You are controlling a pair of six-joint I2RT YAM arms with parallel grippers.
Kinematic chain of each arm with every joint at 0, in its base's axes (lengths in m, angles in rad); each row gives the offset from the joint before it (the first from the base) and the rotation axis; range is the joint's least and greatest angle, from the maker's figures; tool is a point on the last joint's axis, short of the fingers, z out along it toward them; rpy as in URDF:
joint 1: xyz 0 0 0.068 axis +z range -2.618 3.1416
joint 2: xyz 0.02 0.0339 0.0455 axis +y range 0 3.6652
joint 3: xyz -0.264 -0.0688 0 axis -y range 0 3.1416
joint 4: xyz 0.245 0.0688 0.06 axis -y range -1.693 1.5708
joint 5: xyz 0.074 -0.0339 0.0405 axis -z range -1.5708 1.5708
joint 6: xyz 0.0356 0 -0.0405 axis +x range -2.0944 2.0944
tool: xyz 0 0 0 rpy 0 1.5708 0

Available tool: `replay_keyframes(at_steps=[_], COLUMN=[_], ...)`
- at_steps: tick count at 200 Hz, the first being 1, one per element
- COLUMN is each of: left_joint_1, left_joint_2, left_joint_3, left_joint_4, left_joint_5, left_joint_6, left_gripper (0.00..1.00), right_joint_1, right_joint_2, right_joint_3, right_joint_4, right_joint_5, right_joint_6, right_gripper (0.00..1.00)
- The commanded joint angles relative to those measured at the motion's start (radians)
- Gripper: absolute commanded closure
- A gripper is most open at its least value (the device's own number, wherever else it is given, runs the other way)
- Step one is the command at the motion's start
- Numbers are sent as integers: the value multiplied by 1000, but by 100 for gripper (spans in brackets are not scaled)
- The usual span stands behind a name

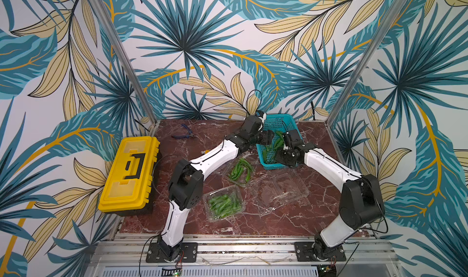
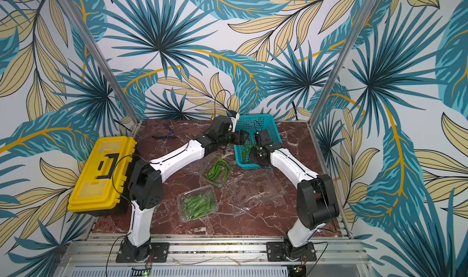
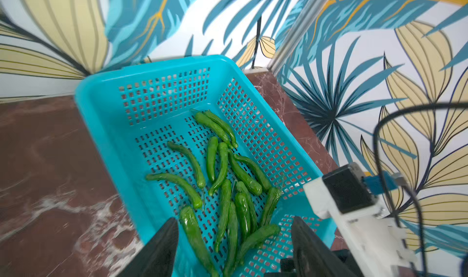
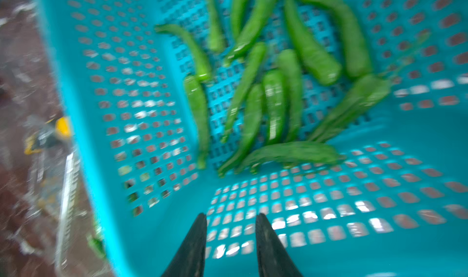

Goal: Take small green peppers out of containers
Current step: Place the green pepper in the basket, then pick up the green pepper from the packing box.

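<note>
Several small green peppers (image 3: pixel 228 182) lie loose in the teal basket (image 3: pixel 101 85) at the back of the table. My left gripper (image 3: pixel 234 218) hangs over them, open wide with nothing between its fingers. My right gripper (image 4: pixel 231 214) is inside the basket's near wall, its jaws apart and empty; that view is blurred. Three clear containers sit in front of the basket. One open container (image 1: pixel 239 171) and another container (image 1: pixel 224 206) nearer the front hold peppers. An open container (image 1: pixel 283 192) to their right looks empty.
A yellow toolbox (image 1: pixel 129 171) stands at the table's left edge. Blue-handled pliers (image 1: pixel 183 133) lie at the back left. Both arms reach around the containers toward the basket (image 1: pixel 268 165), close to each other. Metal frame posts rise at the back corners.
</note>
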Motion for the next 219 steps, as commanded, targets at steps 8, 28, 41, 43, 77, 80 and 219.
replay_keyframes(at_steps=[8, 28, 41, 43, 77, 80, 219], left_joint_1=[75, 120, 147, 152, 214, 218, 250], left_joint_2=[-214, -308, -346, -352, -420, -422, -408], left_joint_3=[-256, -419, -502, -514, -658, -665, -664], left_joint_4=[76, 75, 74, 75, 63, 62, 51], left_joint_5=[-212, -343, -382, -384, -367, -363, -283], left_joint_6=[-144, -217, -229, -231, -319, -324, -305], left_gripper=[28, 27, 27, 27, 21, 20, 15], right_joint_1=[98, 168, 198, 201, 251, 254, 303], right_joint_2=[-48, 8, 78, 91, 313, 334, 716], right_joint_3=[-8, 57, 123, 136, 375, 402, 823], right_joint_4=[109, 81, 34, 25, -156, -178, -499], right_joint_5=[-82, -106, -141, -145, -210, -212, -273], right_joint_6=[-97, -136, -140, -138, -137, -141, -158], right_gripper=[62, 61, 61, 61, 60, 60, 57])
